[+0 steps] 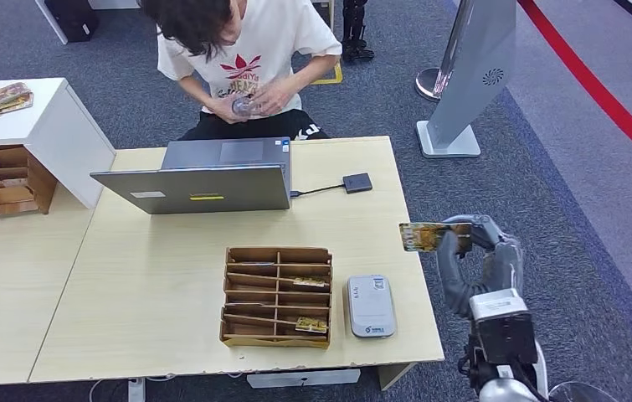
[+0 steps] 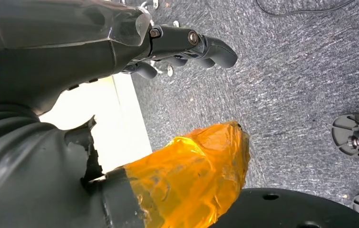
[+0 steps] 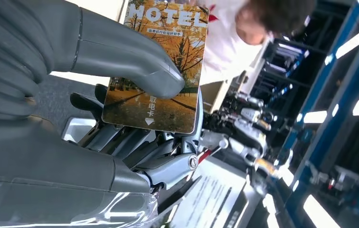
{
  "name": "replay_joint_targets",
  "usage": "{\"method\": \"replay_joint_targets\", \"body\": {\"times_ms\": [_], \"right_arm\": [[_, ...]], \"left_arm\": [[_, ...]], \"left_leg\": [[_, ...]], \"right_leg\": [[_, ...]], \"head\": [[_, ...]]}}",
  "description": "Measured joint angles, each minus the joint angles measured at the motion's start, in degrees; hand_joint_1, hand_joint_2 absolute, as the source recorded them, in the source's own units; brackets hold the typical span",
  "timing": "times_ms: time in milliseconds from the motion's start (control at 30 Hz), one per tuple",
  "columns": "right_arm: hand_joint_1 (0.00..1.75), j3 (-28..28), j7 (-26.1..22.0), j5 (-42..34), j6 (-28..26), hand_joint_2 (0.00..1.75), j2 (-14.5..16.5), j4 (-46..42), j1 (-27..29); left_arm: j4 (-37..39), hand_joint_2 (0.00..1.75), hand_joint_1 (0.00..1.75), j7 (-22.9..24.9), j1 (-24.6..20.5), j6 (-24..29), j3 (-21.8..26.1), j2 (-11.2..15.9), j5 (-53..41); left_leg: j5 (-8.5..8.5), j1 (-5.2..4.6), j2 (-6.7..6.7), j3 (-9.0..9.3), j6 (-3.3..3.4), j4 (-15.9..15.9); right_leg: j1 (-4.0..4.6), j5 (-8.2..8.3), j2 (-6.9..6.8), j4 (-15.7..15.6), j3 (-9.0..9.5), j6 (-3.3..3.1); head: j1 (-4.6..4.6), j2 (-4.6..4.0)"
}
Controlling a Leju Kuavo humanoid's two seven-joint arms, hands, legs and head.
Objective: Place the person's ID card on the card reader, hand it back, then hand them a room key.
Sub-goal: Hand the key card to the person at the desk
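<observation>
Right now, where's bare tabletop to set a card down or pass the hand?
Free: the strip between the laptop and the wooden organizer, and the wide stretch left of the organizer. Crowded: the organizer and card reader sit close together near the front edge. The right hand holds the room key off the table's right edge.

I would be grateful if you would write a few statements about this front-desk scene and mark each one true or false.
1. The right hand holds a room key card printed HOTEL. True.
2. The card reader has a card lying on it. False: its top is bare.
3. The laptop stands open on the table, its screen turned toward the person. True.
4. The person is reaching across the table for the card. False: both their hands are held close at their chest.
5. The wooden card rack sits to the right of the card reader. False: in the head view it sits to the reader's left.
</observation>
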Motion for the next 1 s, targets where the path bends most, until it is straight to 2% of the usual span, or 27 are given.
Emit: {"method": "replay_joint_targets", "body": {"times_ms": [233,500,667,1000], "right_arm": [[1.75,8.3,5.0,10.7,2.2,1.75,0.8,9.4,-11.5],[1.75,13.8,9.3,22.8,-0.3,1.75,4.2,20.1,-25.8],[1.75,15.2,10.6,28.6,-2.6,1.75,5.8,24.2,-30.3],[1.75,18.3,13.0,43.8,-6.7,1.75,8.4,32.3,-35.9]], "left_arm": [[0.0,0.0,0.0,-0.5,-1.0,-1.4,-1.2,-0.2,-4.2],[0.0,0.0,0.0,0.8,-3.3,-2.9,-1.7,-0.1,-8.8],[0.0,0.0,0.0,1.5,-3.7,-3.3,-2.0,0.0,-10.6],[0.0,0.0,0.0,2.3,-4.7,-4.1,-2.1,0.0,-14.7]], "left_leg": [[0.11,0.01,0.03,0.0,-0.05,0.0],[0.22,0.01,-0.03,-0.04,-0.08,0.0],[0.22,0.01,-0.04,-0.05,-0.08,0.0],[0.24,0.02,-0.04,-0.06,-0.1,0.0]], "right_leg": [[0.0,0.11,0.04,0.0,-0.02,-0.09],[0.0,0.19,0.01,0.1,-0.06,-0.11],[0.0,0.18,0.01,0.1,-0.08,-0.11],[0.0,0.19,0.0,0.1,-0.09,-0.11]], "head": [[-0.01,0.0],[0.0,0.0],[0.01,0.0],[0.0,0.0]]}}
